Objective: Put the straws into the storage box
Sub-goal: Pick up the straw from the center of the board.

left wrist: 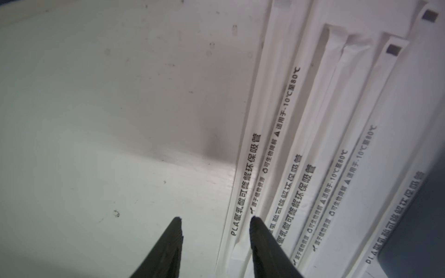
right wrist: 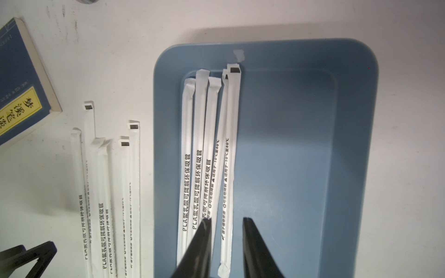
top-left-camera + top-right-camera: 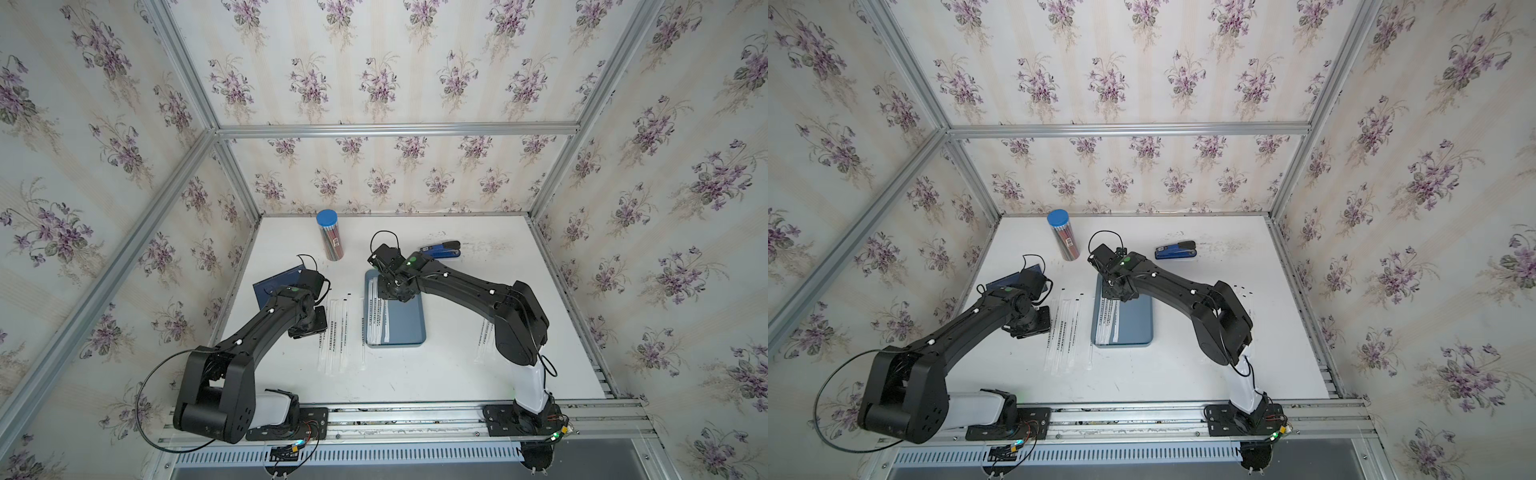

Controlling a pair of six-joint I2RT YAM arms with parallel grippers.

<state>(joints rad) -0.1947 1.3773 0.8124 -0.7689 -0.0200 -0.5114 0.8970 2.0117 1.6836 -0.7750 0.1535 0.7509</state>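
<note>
In both top views the box [image 3: 405,320] [image 3: 1136,320] lies at the centre of the white surface [image 3: 436,374], its long side running up the frame. Five straws [image 2: 199,144] lie lengthwise in its left half, packed side by side. The right end effector [image 2: 226,219] hangs low over them. Its jaws stand slightly apart on either side of the rightmost one and grip nothing.

Loose straws [image 3: 338,332] lie in a row on the surface just left of the box, parallel to it. The left end effector [image 1: 215,219] is down at that row's left edge, partly open around the outermost straw [image 1: 245,187]. Bare surface shows between one finger and the wrapper, so nothing is clamped.

Further straws [image 3: 484,336] lie right of the box, partly behind the right arm. A book [image 3: 274,286] lies at centre left. A tube [image 3: 330,237] and a stapler [image 3: 442,249] sit above the box.
</note>
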